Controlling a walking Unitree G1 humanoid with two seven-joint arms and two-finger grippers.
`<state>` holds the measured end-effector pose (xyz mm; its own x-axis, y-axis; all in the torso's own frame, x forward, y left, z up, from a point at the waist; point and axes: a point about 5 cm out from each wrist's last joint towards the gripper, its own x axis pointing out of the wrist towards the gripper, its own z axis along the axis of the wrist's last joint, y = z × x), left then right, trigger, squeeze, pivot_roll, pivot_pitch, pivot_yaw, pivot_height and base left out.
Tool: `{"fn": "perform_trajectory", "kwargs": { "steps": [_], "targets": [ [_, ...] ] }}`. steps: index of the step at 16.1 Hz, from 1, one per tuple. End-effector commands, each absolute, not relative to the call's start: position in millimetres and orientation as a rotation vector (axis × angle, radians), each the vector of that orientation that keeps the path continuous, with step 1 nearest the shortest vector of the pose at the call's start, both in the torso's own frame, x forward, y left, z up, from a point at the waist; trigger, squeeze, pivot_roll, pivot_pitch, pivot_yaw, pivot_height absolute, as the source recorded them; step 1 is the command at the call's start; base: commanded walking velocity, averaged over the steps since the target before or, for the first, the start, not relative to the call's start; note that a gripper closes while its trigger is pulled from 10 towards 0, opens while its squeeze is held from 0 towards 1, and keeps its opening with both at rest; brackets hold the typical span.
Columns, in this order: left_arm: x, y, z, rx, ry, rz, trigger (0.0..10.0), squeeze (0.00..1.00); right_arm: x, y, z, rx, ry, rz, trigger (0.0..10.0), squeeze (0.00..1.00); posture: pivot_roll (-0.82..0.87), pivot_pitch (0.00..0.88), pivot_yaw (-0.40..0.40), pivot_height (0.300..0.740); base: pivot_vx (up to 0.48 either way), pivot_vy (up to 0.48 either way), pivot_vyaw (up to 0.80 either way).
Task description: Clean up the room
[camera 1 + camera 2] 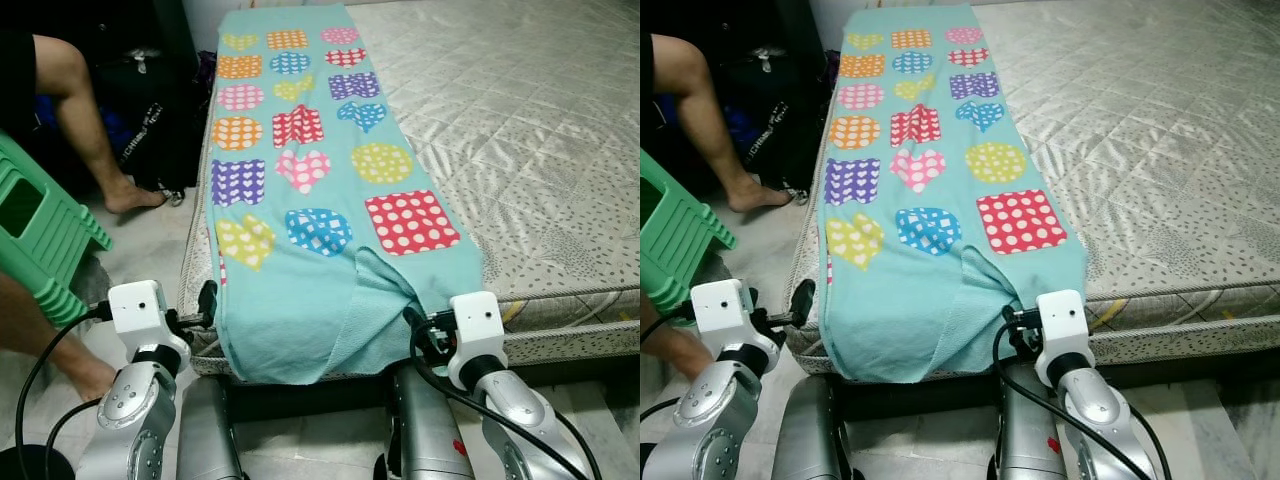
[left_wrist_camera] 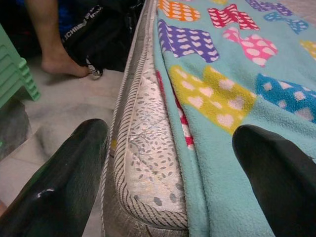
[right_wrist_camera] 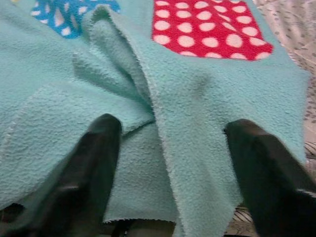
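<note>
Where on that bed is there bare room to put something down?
The free patch is the quilted mattress right of the teal patterned blanket, out to its far edge. The blanket covers the left strip. Both grippers, left and right, open, crowd the near edge; a person's foot and green stool fill the left floor.

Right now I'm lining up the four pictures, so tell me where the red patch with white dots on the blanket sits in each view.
Left eye view: red dotted patch near the blanket's near end, toward the robot's right.
Right eye view: same patch, just beyond the right gripper.
Left wrist view: not in it.
Right wrist view: patch beyond the open fingers.
Shared landmark: the blue dotted patch beside it.
</note>
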<state>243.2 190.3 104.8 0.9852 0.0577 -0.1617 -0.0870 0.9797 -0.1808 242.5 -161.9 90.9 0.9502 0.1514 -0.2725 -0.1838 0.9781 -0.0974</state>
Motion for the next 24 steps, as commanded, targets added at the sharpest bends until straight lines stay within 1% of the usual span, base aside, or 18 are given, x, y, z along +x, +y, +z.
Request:
{"fn": "perform_trajectory", "kwargs": {
  "steps": [1, 2, 3, 4, 5, 6, 7, 8, 10, 12, 15, 18, 20, 24],
  "targets": [
    [243, 194, 103, -0.185, 0.164, 0.087, 10.0, 0.00, 242, -161, 95, -0.114, 0.248, 0.178, 3.1, 0.00, -0.07, 0.026, 0.028, 0.482, 0.000, 0.000, 0.00],
    [244, 194, 103, -0.185, 0.161, 0.085, 10.0, 0.00, 243, -161, 94, -0.110, 0.247, 0.177, 0.0, 0.00, -0.07, 0.023, 0.031, 0.482, 0.000, 0.000, 0.00],
    [245, 194, 103, -0.184, 0.160, 0.085, 10.0, 0.00, 245, -160, 94, -0.127, 0.241, 0.179, 1.6, 0.00, -0.07, 0.023, 0.031, 0.482, 0.000, 0.000, 0.00],
    [245, 194, 103, -0.184, 0.160, 0.085, 10.0, 0.00, 245, -159, 94, -0.132, 0.240, 0.180, 2.4, 0.00, -0.07, 0.023, 0.031, 0.482, 0.000, 0.000, 0.00],
    [246, 194, 103, -0.183, 0.158, 0.085, 10.0, 0.00, 246, -155, 93, -0.156, 0.240, 0.177, 8.1, 0.00, -0.07, 0.022, 0.032, 0.482, 0.000, 0.000, 0.00],
    [246, 194, 103, -0.182, 0.157, 0.084, 10.0, 0.00, 246, -154, 93, -0.168, 0.242, 0.175, 8.4, 0.00, -0.07, 0.022, 0.032, 0.482, 0.000, 0.000, 0.00],
    [247, 194, 103, -0.183, 0.155, 0.084, 10.0, 0.00, 248, -153, 91, -0.181, 0.245, 0.158, 10.0, 0.00, -0.08, 0.016, 0.033, 0.482, 0.000, 0.000, 0.00],
    [247, 193, 103, -0.183, 0.155, 0.084, 10.0, 0.00, 251, -151, 92, -0.155, 0.236, 0.137, 10.0, 0.00, -0.08, 0.010, 0.033, 0.482, 0.000, 0.000, 0.00],
    [243, 192, 103, -0.187, 0.151, 0.075, 10.0, 0.00, 258, -139, 109, -0.008, 0.137, 0.178, 10.0, 0.00, -0.09, 0.000, 0.035, 0.482, 0.000, 0.000, 0.00],
    [242, 194, 99, -0.186, 0.160, 0.074, 10.0, 0.00, 265, -144, 115, 0.083, 0.140, 0.108, 10.0, 0.00, -0.10, 0.000, 0.037, 0.482, 0.000, 0.000, 0.00],
    [250, 193, 99, -0.191, 0.151, 0.074, 10.0, 0.00, 284, -155, 127, 0.118, 0.081, 0.051, 10.0, 0.00, -0.11, 0.000, 0.044, 0.486, 0.000, 0.000, -0.30],
    [258, 193, 101, -0.191, 0.133, 0.065, 10.0, 0.00, 302, -166, 137, 0.098, 0.040, 0.013, 10.0, 0.00, -0.11, 0.000, 0.045, 0.524, 0.000, 0.000, 0.00],
    [260, 194, 100, -0.188, 0.132, 0.065, 10.0, 0.00, 307, -169, 138, 0.102, 0.038, 0.004, 10.0, 0.00, -0.10, 0.000, 0.042, 0.539, 0.000, 0.000, 0.00],
    [264, 191, 98, -0.186, 0.124, 0.052, 10.0, 0.00, 317, -177, 141, 0.105, 0.016, -0.028, 10.0, 0.00, -0.11, 0.000, 0.053, 0.594, 0.000, 0.000, 0.00]
  ]
}}
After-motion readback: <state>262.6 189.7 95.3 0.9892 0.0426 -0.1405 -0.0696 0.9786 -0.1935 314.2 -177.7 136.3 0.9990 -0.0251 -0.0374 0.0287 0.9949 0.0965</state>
